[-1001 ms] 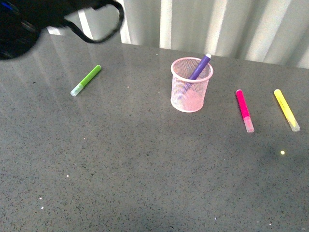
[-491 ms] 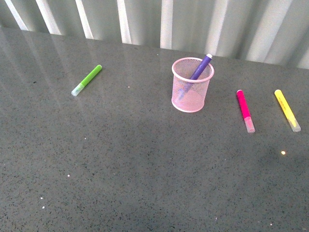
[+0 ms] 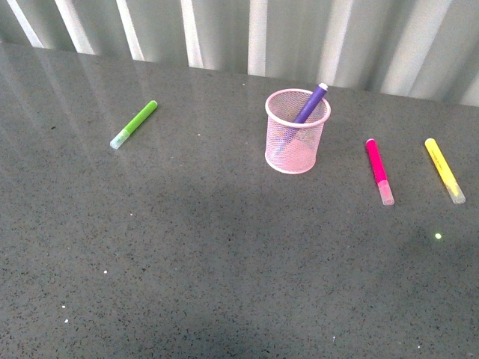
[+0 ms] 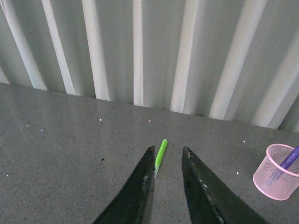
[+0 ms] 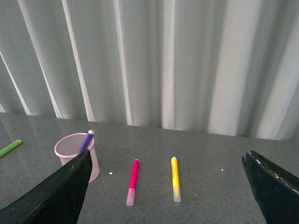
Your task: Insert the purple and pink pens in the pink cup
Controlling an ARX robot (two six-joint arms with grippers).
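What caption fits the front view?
Purple pen leans in pink mesh cup; pink pen, yellow pen, green pen lie outside.

The tabletop (image 3: 224,262) looks like dark grey speckled stone, polished enough to faintly mirror the pale matt backdrop (image 3: 299,37). The pink cup (image 3: 296,146) is fine wire mesh with a smooth solid rim. The purple pen (image 3: 310,103), pink pen (image 3: 378,168), lime green pen (image 3: 136,122) and yellow pen (image 3: 443,167) have smooth plastic bodies; the three lying flat have translucent caps. The left gripper (image 4: 167,150) and right gripper (image 5: 167,156) have dark matt fingers (image 4: 140,186), pale-scuffed at the edges
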